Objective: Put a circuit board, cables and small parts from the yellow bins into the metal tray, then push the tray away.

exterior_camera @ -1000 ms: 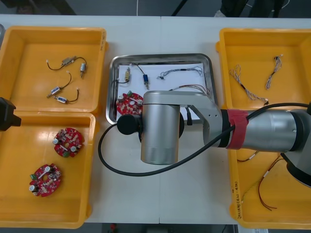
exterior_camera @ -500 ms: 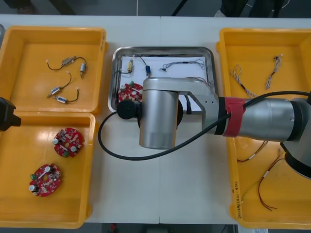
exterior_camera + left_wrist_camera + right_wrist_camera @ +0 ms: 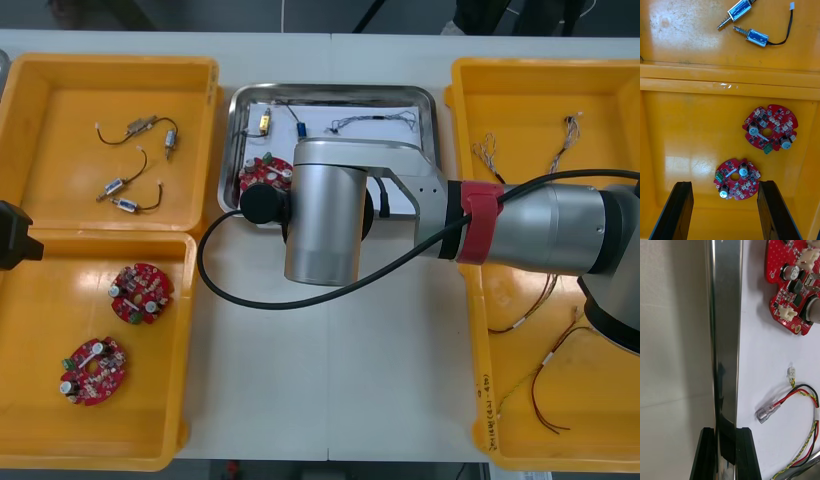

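Pinches tray (image 3: pixel 728 315) rim at 6 o'clock with right end effector (image 3: pixel 726 433), holds left end effector (image 3: pixel 725 183) spread at 9 o'clock; risks slipping, tipping cables (image 3: pixel 765 413) out.

A light table (image 3: pixel 330 400) is seen, its surface lying just beside one finger of the right gripper (image 3: pixel 725 433). It is crossed by a thin seam (image 3: pixel 330 380); dark floor (image 3: pixel 200 12) is shown beyond its far edge.

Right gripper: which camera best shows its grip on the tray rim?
Right wrist view: the right gripper grips the metal tray by its rim, a finger each side. In the front view the right arm covers that spot. The left wrist view has the open left gripper over a yellow bin.
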Available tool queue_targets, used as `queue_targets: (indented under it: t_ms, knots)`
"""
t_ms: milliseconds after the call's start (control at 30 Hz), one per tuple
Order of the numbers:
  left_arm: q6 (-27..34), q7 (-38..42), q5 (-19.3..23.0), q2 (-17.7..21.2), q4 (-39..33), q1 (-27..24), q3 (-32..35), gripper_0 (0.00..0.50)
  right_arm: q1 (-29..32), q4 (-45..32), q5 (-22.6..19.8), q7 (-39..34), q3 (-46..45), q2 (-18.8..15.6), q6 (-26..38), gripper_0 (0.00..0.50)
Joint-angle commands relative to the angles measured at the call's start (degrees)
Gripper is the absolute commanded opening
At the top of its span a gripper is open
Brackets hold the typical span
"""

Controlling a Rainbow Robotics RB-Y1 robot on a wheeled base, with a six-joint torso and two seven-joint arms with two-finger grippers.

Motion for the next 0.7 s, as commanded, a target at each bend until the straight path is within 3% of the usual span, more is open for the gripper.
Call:
queue_targets:
  t_ms: [33,700]
  knots:
    - [0.37,-5.32,-0.17,2.68,-1.51,1.39,1.83,0.5,-3.17,0.51,0.48,1.8,0.47,1.07,-1.72,0.0]
    - [0.37,-5.32,-0.17,2.68,-1.51,1.39,1.83,0.5,-5.46,5.7,1.97,4.87,0.47,1.07,-7.26,0.0]
